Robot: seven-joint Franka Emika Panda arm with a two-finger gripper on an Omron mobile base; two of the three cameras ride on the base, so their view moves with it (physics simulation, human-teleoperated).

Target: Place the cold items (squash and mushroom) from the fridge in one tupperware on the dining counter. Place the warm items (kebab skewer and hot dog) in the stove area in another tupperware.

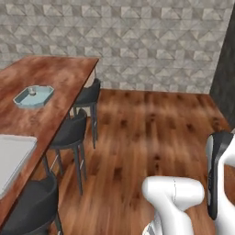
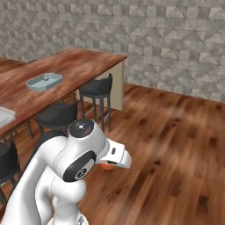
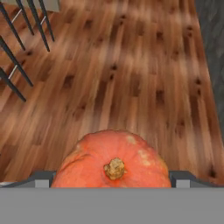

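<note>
The tool [image 3: 113, 178] is spread wide around a round orange squash [image 3: 113, 159] with a brown stem, held between its dark finger tips [image 3: 42, 178], which are largely cut off at the bottom of the hand view. The squash's stem faces the hand camera; its lower half is hidden. In the right base view just a sliver of it peeks under the white arm, above the wooden plank floor [image 2: 176, 145]. A pale blue tupperware tray [image 1: 33, 96] sits about midway across the reddish wooden surface [image 1: 55, 73]; its small content is too tiny to identify.
</note>
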